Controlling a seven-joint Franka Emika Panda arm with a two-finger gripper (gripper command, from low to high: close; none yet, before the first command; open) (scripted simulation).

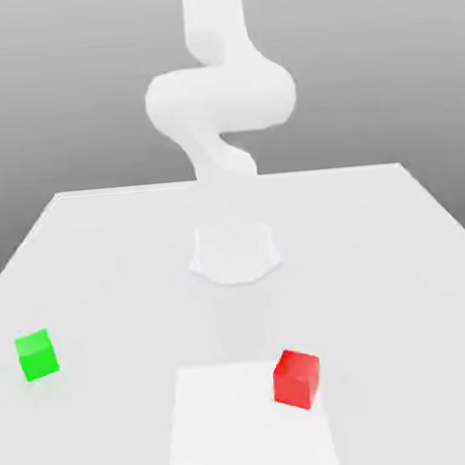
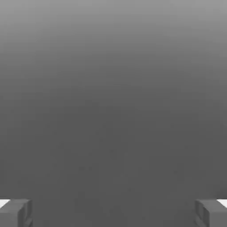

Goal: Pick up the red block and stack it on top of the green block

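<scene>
I see my tool (image 2: 113, 213) spread wide, holding nothing; red block (image 1: 296, 379) near right, green block (image 1: 36, 355) far left on the tabletop (image 1: 378, 263), both unmarked.

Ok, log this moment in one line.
gripper open, empty | red block on table | green block apart | stack not started

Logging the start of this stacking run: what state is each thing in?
red block: resting on the table, not gripped, tilted corner-on to the camera.
green block: resting on the table, nothing stacked on it.
gripper: open, empty.
</scene>
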